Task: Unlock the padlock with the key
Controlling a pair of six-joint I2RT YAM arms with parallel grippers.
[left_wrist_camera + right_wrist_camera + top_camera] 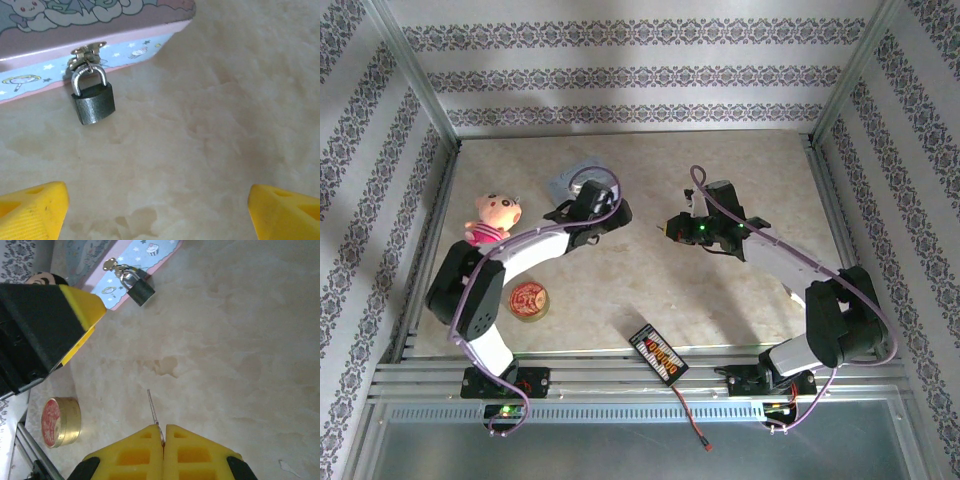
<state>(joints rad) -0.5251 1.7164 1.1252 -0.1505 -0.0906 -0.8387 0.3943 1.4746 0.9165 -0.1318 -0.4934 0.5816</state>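
While both arms reach inward over the worktop [215,125], left tool [159,212] hangs with fingers wide apart, nothing between; right tool [163,432] is pinched together on the key [152,407], only a thin sliver protruding. Dark padlock [93,103] hooked through hasp of the tin [100,30], lying flat; tin cut off by frame edge.

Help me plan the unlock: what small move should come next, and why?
Probably ease the open left gripper forward to straddle the padlock: it lies ungripped on the table, hanging from the hasp of the tin, while the shut right gripper pinches the thin key.
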